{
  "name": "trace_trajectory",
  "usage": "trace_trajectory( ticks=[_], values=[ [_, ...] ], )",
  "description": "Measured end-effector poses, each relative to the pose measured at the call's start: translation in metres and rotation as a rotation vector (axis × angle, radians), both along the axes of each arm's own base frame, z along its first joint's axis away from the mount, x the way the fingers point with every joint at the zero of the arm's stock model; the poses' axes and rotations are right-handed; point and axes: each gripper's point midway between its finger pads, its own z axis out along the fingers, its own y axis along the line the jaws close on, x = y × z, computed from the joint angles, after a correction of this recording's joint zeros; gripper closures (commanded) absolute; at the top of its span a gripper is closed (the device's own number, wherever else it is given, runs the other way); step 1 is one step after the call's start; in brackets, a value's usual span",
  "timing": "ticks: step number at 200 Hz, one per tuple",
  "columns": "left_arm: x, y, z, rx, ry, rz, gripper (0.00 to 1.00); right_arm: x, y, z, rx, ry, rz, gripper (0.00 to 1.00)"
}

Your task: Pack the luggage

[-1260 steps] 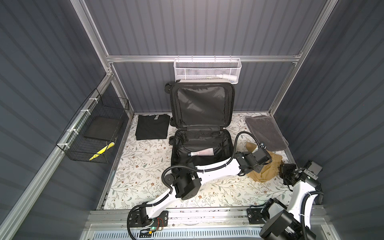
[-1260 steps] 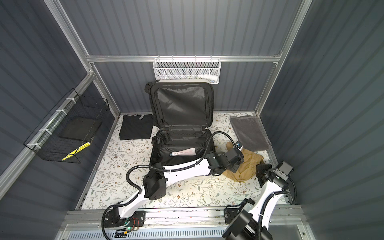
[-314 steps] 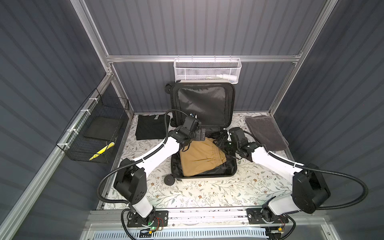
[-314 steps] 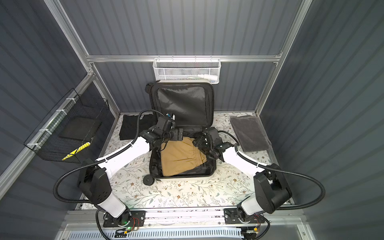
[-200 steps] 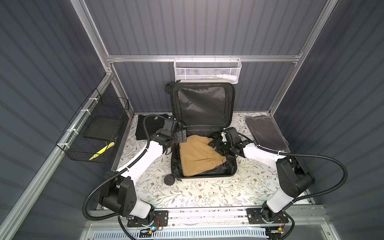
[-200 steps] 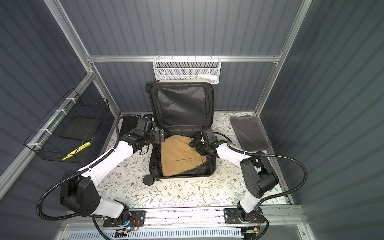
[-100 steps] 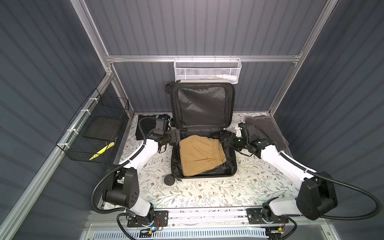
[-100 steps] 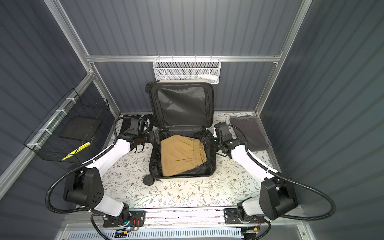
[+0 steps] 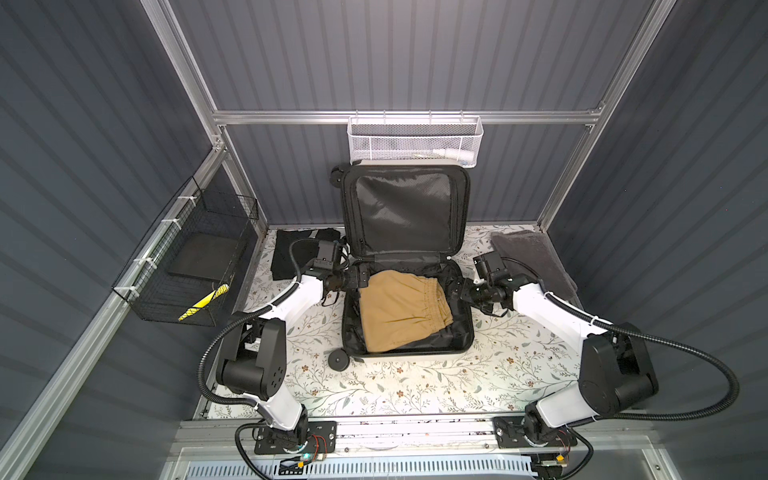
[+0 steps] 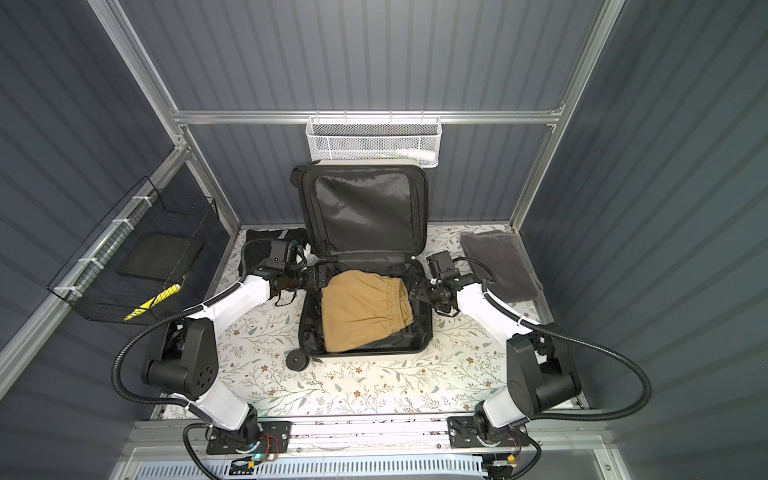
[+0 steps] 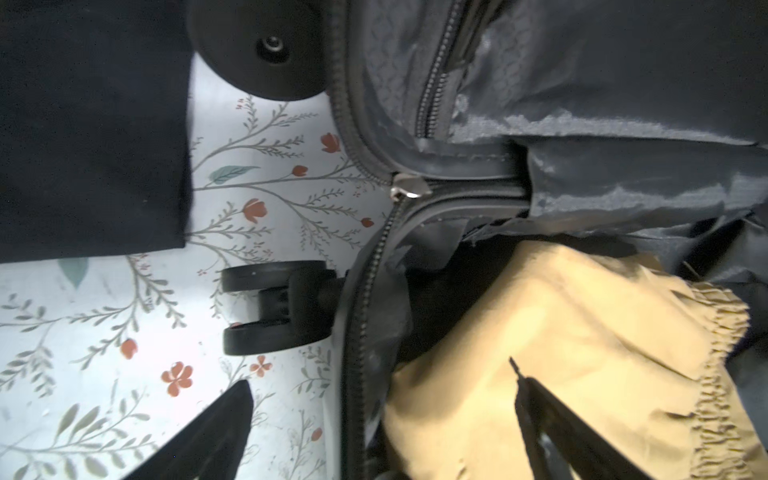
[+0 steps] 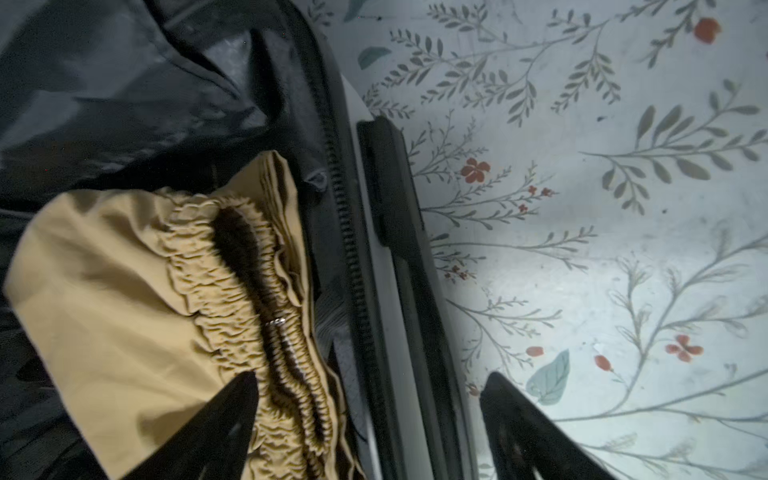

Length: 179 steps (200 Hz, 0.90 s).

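My left gripper (image 9: 360, 279) and right gripper (image 9: 459, 291), both spread wide and empty, straddle opposite short rims of the luggage (image 9: 403, 216), tan shorts (image 9: 399, 311) lying between them.

Left gripper (image 9: 359, 279): centre-left of frame, pointing inward, jaws spread wide, empty.
Right gripper (image 9: 461, 291): centre-right of frame, pointing inward, jaws spread, empty.

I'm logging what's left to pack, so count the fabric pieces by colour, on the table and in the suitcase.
Tan: 1, the shorts in the luggage
Black: 1, the garment beside it
Grey: 1, the towel
Total: 3
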Motion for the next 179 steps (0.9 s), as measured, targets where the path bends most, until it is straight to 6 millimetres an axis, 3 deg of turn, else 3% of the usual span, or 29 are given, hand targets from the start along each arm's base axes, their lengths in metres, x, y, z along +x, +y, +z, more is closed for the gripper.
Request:
trace_trajectory(
  ticks=[48, 92, 125, 179],
  values=[
    [0.003, -0.009, 0.002, -0.055, -0.004, -0.014, 0.0, 0.001, -0.027, -0.019, -0.018, 0.037, -0.087, 0.18],
    [0.004, -0.022, -0.005, -0.082, 0.009, -0.029, 0.0, 0.002, -0.031, -0.021, 0.018, 0.03, -0.106, 0.19],
    [0.002, -0.047, -0.011, -0.08, 0.025, -0.078, 0.0, 0.001, -0.04, -0.02, 0.03, 0.028, -0.138, 0.2],
    [0.002, -0.089, -0.003, -0.088, 0.008, -0.143, 0.0, 0.0, -0.079, -0.021, 0.012, 0.028, -0.249, 0.2]
  ],
)
